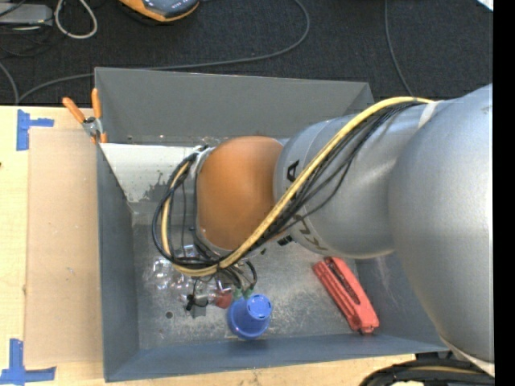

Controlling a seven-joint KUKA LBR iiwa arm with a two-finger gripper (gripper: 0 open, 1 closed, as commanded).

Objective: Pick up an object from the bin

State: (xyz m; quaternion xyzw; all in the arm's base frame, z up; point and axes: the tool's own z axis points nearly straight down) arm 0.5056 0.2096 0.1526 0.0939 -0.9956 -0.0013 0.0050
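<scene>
grey metal bin (233, 107) takes up the middle of the camera view, its floor dusty and speckled. the big silver arm (451, 215) comes in from the right of the frame and slopes down toward the lower left part of the floor. an orange cover (233, 187) sits at its wrist, and black and yellow cables (322, 166) run along the arm and loop round the left side of that cover.

below the cover, the gripper (197, 296) is low over the floor, left of centre and toward the near wall. it is mostly hidden under the wrist and the cable loops, so i cannot tell whether it is parted or closed, nor whether anything is in it.

a small cluster lies right around it. a clear crinkled piece (161, 272) lies just to its upper left. a small red piece (219, 298) is just beside it on the right, with a green bit (244, 286) near that. a blue plastic piece (249, 316), round with a little raised top, sits just to the lower right, near the front wall.

well apart from these, a long red ridged bar (346, 294) lies slantwise on the lower right of the floor, under the arm.
</scene>
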